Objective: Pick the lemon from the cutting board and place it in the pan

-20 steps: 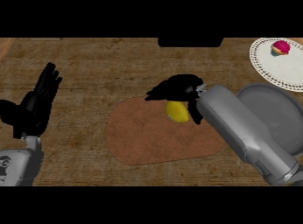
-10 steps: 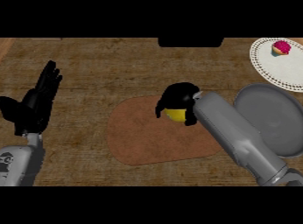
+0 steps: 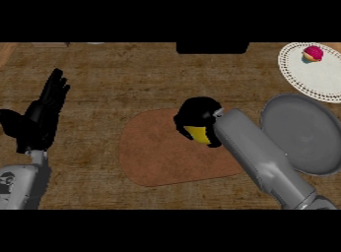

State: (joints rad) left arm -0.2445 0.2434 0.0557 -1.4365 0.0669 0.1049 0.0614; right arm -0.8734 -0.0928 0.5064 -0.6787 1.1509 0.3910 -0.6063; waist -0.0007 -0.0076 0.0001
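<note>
As you look down at the counter [image 3: 130, 74], this is what you have:

Right hand: your right hand [image 3: 199, 117] sits over the upper right part of the board, fingers curled round the lemon; its grey forearm runs down to the lower right edge of the view.
Lemon: the lemon [image 3: 199, 134] shows as a yellow patch under those black fingers, mostly hidden by them; you cannot tell whether it touches the board or is lifted off it.
Board: the board [image 3: 159, 157] is a rounded brown slab lying flat at the middle of the counter; its right side is crossed by your forearm.
Pan: the pan [image 3: 304, 133] is grey and round, just right of the board and beside your forearm; you can see nothing inside it.
Plate: a white plate [image 3: 326, 78] lies at the upper right, above the pan; a small pink and yellow item [image 3: 312, 53] rests near its top rim.
Left hand: your left hand [image 3: 37, 120] rests at the left of the view, well apart from the board, fingers straight and pointing up, thumb out to the side, holding nothing.
</note>
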